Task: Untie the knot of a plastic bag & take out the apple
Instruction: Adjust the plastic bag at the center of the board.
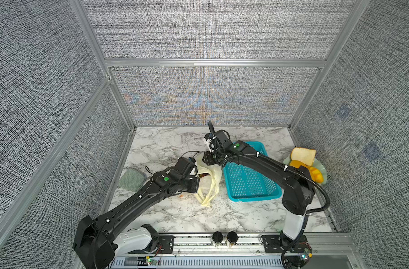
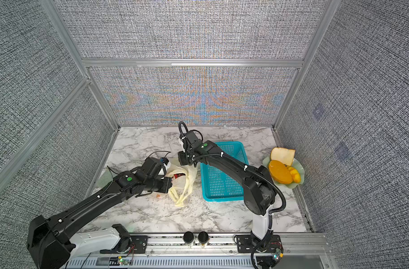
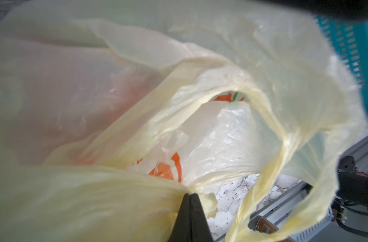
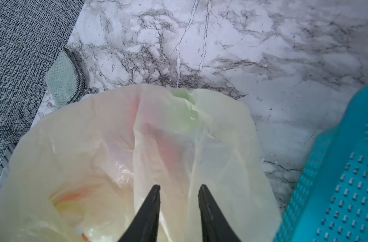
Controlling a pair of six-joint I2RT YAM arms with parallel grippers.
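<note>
Starting at the front of the marble tabletop [image 1: 175, 216]: the handle strips [image 1: 207, 198] trail toward us in slack, open loops, hanging above the stone. Just behind them is the plastic bag [image 1: 210, 173] itself, crumpled and pale yellow, mid-table and just beside the turquoise basket [image 1: 254, 199] on its right. Now the left gripper [image 3: 189, 194], reaching in from the bag's left side: jaws clenched, tips meeting, with a gathered pinch of the bag's film caught right between them. From its wrist camera the bag's mouth gapes wide, with one handle loop arcing across and orange print on the inner film. A soft reddish blush shows through the bag's wall, but whether that is the apple I cannot tell. Further back, the right gripper [image 4: 179, 186] hangs over the bag's far end, and its jaws stand apart. There is a clear gap between the two black fingers [image 4: 149, 209], with film lying below and between them and nothing clamped. Whether the tips touch the plastic is hard to say. Out by the left wall lies a green cloth [image 1: 132, 179]. On the far right, a pale green plate [image 1: 322, 171] carries a bread slice [image 1: 303, 156] and orange food [image 1: 315, 175].
</note>
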